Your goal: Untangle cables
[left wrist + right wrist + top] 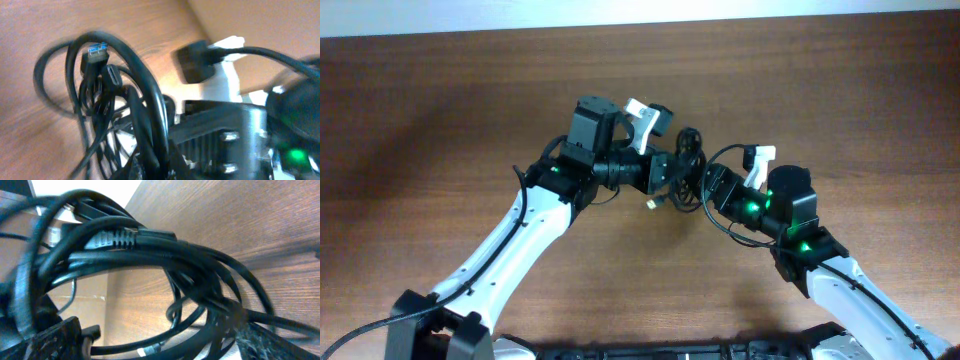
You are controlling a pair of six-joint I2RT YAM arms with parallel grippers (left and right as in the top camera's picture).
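The cables (687, 160) form one tangled black bundle lifted between my two grippers at the table's middle. My left gripper (670, 176) is shut on the cables (127, 105); a blue-tipped USB plug (97, 50) sticks up from the loops in the left wrist view. My right gripper (711, 186) faces it from the right. In the right wrist view its fingers (54, 336) stand wide apart, and the cables (165, 260) run through the gap without being squeezed. A ribbed plug (113, 240) lies on top of that bundle. My right gripper (160, 342) is open.
The wooden table (440, 110) spreads out all around. The two arms nearly touch at the bundle; the right arm's black body (225, 135) fills the left wrist view's right side. A small pale plug end (650, 204) hangs below the bundle.
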